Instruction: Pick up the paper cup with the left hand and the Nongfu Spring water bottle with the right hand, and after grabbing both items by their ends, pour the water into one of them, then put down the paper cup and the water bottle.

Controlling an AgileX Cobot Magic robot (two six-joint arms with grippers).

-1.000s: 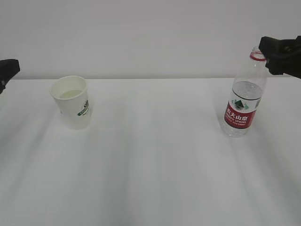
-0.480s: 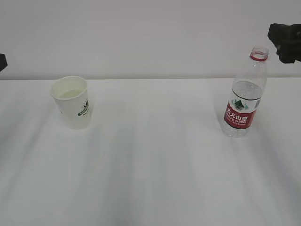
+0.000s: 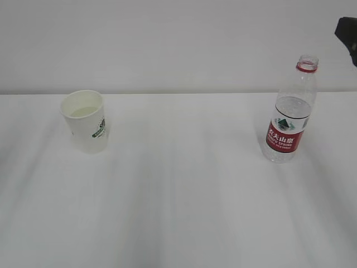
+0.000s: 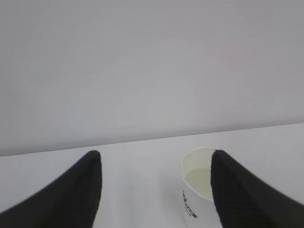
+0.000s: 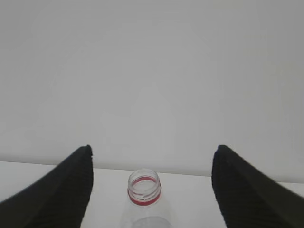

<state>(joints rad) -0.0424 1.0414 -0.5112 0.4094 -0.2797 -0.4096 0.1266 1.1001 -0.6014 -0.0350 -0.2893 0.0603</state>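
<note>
The paper cup (image 3: 85, 120) stands upright on the left of the white table (image 3: 184, 184), with faintly greenish water (image 3: 83, 111) inside. The Nongfu Spring water bottle (image 3: 290, 114) stands upright on the right, uncapped, red label facing front. My left gripper (image 4: 156, 154) is open and empty, pulled back from the cup (image 4: 195, 187), which sits low behind its right finger (image 4: 237, 190). My right gripper (image 5: 153, 149) is open and empty, above and on the near side of the bottle's mouth (image 5: 144, 187). In the exterior view only a black piece of the right hand (image 3: 348, 30) shows at the top right edge; the left hand is out of that view.
A plain pale wall (image 3: 178, 44) runs behind the table's far edge. Nothing else stands on the table between the cup and the bottle.
Both hands drew back outward. The left one left the exterior view; the right one moved up and right, away from the bottle's neck. Cup and bottle stayed put.
</note>
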